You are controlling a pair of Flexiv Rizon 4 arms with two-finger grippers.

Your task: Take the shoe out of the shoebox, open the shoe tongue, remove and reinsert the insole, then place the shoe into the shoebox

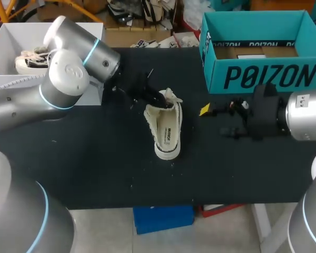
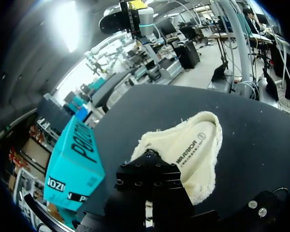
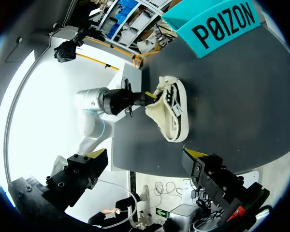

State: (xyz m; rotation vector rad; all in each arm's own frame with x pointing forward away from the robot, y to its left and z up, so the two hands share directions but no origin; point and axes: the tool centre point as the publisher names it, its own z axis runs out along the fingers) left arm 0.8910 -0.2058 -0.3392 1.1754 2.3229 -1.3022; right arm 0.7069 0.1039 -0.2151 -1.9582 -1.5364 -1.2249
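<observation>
Closest in, my silver left arm (image 1: 58,87) comes in bent at the elbow, its left gripper (image 1: 160,100) down at the far end of the cream lace-up canvas shoe (image 3: 174,113); whether its jaws pinch anything I cannot tell. The shoe lies on the black bench (image 1: 95,168), printed cream insole (image 1: 167,132) showing, so unboxing looks done and insole work seems the step in hand; reboxing remains. Right of the shoe, my right gripper (image 3: 145,159) hovers level, jaws wide and empty. Beyond the shoe, well apart, stands the open teal cardboard shoebox (image 1: 263,79).
</observation>
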